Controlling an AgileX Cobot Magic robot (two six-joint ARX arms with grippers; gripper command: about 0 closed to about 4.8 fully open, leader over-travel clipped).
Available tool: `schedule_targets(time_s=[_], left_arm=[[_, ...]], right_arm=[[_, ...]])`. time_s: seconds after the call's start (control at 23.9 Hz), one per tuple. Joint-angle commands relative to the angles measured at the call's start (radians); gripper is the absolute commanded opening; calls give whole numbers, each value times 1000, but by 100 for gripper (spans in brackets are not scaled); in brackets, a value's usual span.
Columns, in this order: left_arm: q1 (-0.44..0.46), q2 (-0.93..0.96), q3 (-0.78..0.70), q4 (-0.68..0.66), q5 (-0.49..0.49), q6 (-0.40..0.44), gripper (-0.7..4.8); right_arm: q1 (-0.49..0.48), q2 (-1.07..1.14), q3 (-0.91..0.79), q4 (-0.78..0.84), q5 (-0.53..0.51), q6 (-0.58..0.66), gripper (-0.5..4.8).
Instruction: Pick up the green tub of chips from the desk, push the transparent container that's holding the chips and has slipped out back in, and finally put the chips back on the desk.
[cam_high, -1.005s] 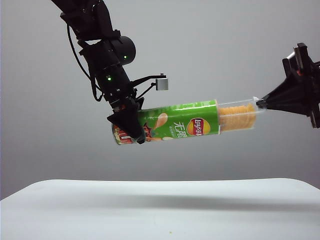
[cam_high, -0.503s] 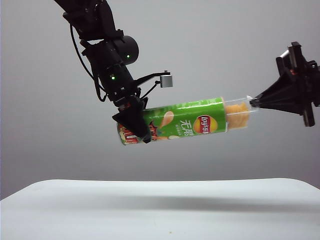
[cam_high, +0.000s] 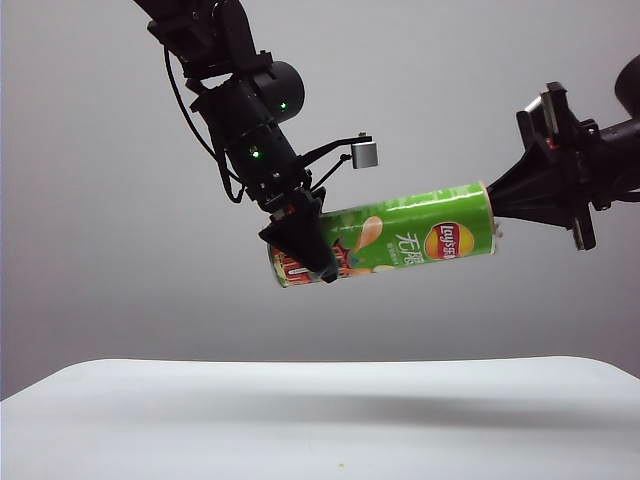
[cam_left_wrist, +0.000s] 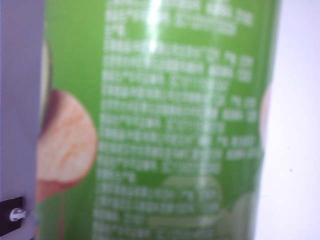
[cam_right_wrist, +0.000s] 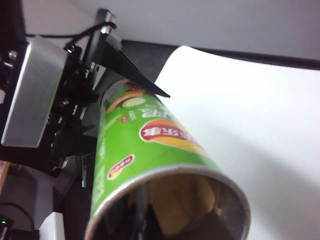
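the green lay's chip tub (cam_high: 400, 235) hangs in the air, well above the white tabletop (cam_high: 320, 415), lying nearly level with its open mouth to the right. the left pincer (cam_high: 305, 250) clamps the tub near its red left end. the right pincer (cam_high: 497, 205), fingers pressed together, sits at the mouth. no clear tray sticks out past the rim; in the right wrist view the chips (cam_right_wrist: 180, 202) lie inside the mouth, so the push-in looks done or very nearly so. what seems left is pulling the right pincer away and setting the tub down on the tabletop.
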Motion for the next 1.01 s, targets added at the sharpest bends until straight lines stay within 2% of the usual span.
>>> schedule_targets(time_s=[0.04, 0.21, 0.34, 0.54, 0.88, 1.01], left_arm=[[-20, -13, 8, 41, 74, -2, 304], [-10, -13, 8, -5, 9, 0, 304], [11, -10, 6, -43, -44, 0, 304], [57, 4, 6, -85, -51, -1, 304], [126, 63, 6, -71, -55, -1, 304], [132, 106, 6, -74, -116, 0, 304]], right_arm=[[10, 0, 1, 11, 29, -3, -2], [-17, 0, 1, 15, 28, -10, 14], [-44, 0, 2, 15, 23, -13, 98], [-99, 0, 3, 13, -2, -11, 163], [-132, 0, 2, -1, -29, -14, 162], [-132, 0, 2, -2, -29, -14, 162]])
